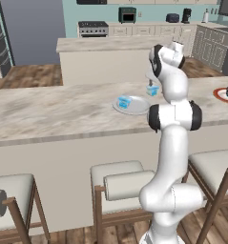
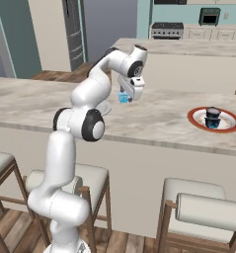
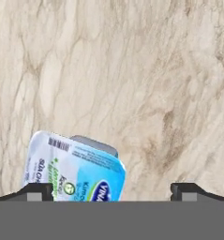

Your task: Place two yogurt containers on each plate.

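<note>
The gripper (image 3: pixel 111 190) stood spread wide and held nothing, poised just above a light blue yogurt container (image 3: pixel 76 168) on the marbled table (image 1: pixel 48 112). In the hand view one finger tip (image 3: pixel 36 191) sat at the tub's left edge and the other well clear to its right, so the cup was off-centre between them; the hand probably needed a small sideways shift before closing. That tub sat bare on the table near the grey-white plate (image 1: pixel 140 108), where another light blue yogurt container (image 1: pixel 124 102) already rested, so this one looked meant as its partner. Far along the table, the orange-rimmed plate (image 2: pixel 228 120) carried a dark yogurt container (image 2: pixel 213 117); whether a second dark one sat with it could not be told. By that reading the task was well along, with this pick as the step in hand.
</note>
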### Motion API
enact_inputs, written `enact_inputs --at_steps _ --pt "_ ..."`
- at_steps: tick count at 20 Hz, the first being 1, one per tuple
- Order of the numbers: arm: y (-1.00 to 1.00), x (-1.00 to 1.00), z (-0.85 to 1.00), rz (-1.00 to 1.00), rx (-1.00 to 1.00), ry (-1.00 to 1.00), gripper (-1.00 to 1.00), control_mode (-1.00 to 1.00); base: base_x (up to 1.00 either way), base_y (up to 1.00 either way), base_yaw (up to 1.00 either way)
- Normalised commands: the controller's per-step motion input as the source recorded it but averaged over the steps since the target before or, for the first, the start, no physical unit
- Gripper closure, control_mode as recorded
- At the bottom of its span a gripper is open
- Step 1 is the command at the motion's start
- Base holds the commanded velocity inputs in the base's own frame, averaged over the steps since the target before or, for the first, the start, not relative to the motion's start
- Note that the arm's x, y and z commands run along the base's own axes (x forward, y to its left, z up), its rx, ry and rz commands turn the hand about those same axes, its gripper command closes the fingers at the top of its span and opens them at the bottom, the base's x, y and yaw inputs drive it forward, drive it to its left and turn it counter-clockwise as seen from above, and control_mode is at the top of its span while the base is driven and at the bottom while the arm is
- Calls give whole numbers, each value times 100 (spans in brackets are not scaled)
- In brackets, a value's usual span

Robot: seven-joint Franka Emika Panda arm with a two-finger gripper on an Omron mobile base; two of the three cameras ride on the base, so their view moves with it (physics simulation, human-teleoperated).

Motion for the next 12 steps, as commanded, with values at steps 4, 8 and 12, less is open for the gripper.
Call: enact_inputs --at_steps 4,8,12 --pt "11 18 -8 0 0 0 -100 -100 0 0 0" --pt "2 29 -2 0 0 0 -100 -100 0 0 0" --pt "6 30 -6 0 0 0 -100 -100 0 0 0"
